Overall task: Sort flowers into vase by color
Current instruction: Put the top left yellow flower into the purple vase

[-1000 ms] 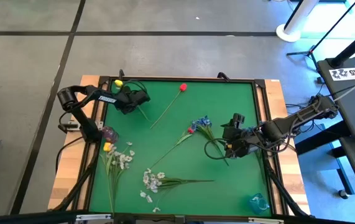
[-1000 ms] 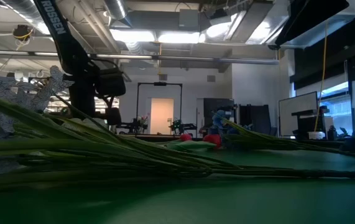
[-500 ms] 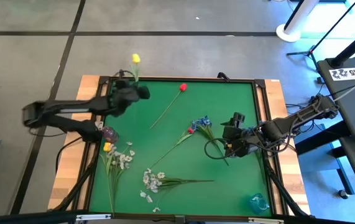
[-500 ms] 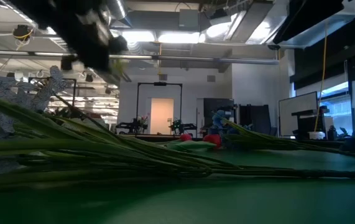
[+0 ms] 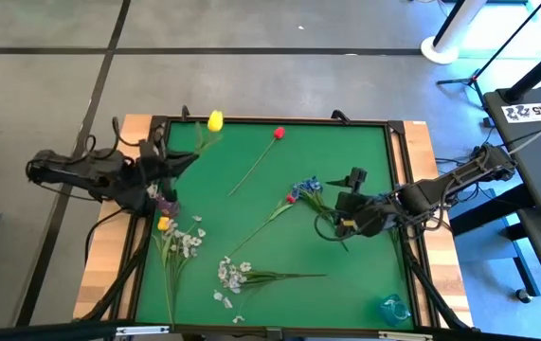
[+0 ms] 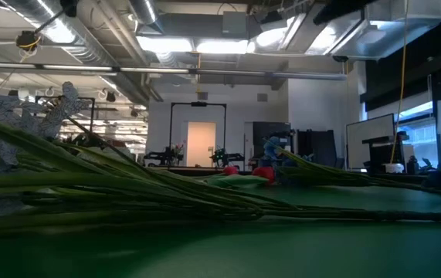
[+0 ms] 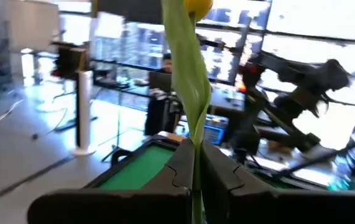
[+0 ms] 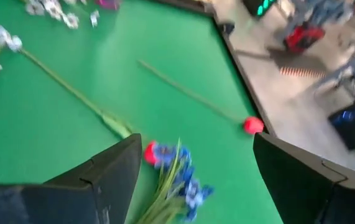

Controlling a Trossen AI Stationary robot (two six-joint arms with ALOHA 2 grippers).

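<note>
The left gripper is clamped on the stem of a yellow tulip, holding it up near the bench's far left corner, above a purple vase. The right gripper hangs with its fingers spread wide over a spray of blue flowers beside a red tulip. Another red tulip, white sprays and a teal vase rest on the green mat.
</note>
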